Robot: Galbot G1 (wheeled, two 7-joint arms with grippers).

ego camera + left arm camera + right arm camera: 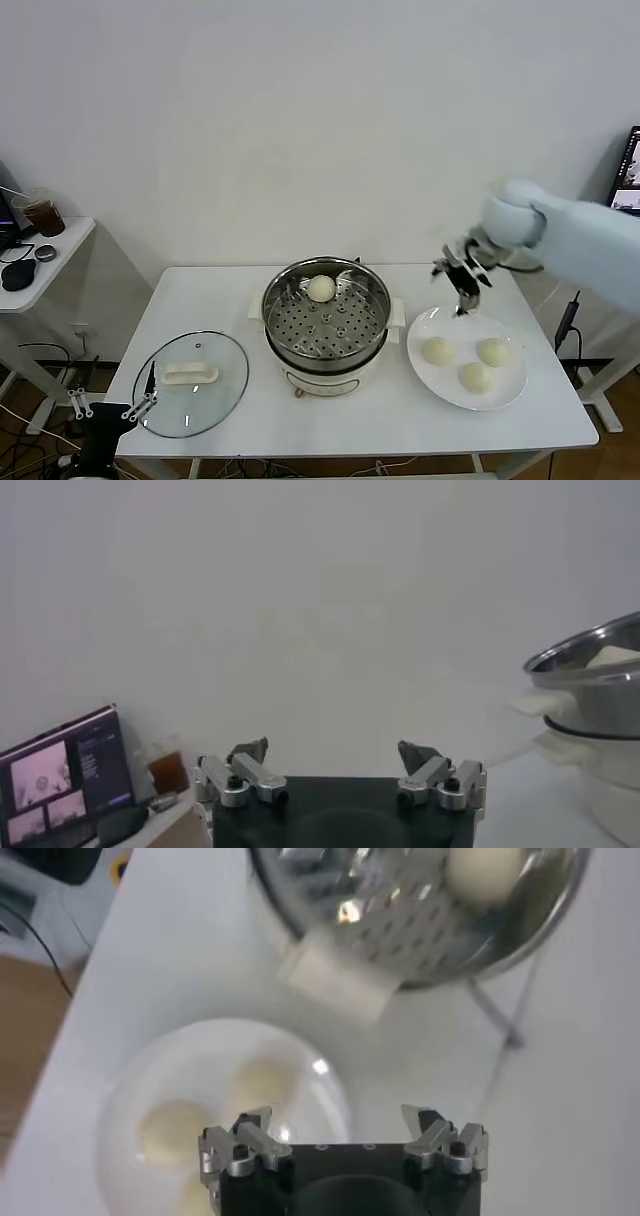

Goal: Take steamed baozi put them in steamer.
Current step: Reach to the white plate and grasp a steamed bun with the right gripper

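Observation:
The steamer [326, 330], a shiny steel pot with a perforated tray on a white base, stands mid-table. One cream-white baozi [321, 288] lies in it at the far side; it also shows in the right wrist view [485, 872]. Three more baozi [438, 350] [494, 351] [477, 377] lie on a white plate [425, 328] to the right. My right gripper [463, 284] is open and empty, held above the plate's far edge. The plate's baozi [172, 1133] show below it. My left gripper [112, 408] is open and empty, raised at the table's front left corner.
A round glass lid [192, 382] with a white handle lies flat on the table left of the steamer. A small side table [60, 250] with a cup and dark items stands at far left. A monitor edge [627, 175] shows at far right.

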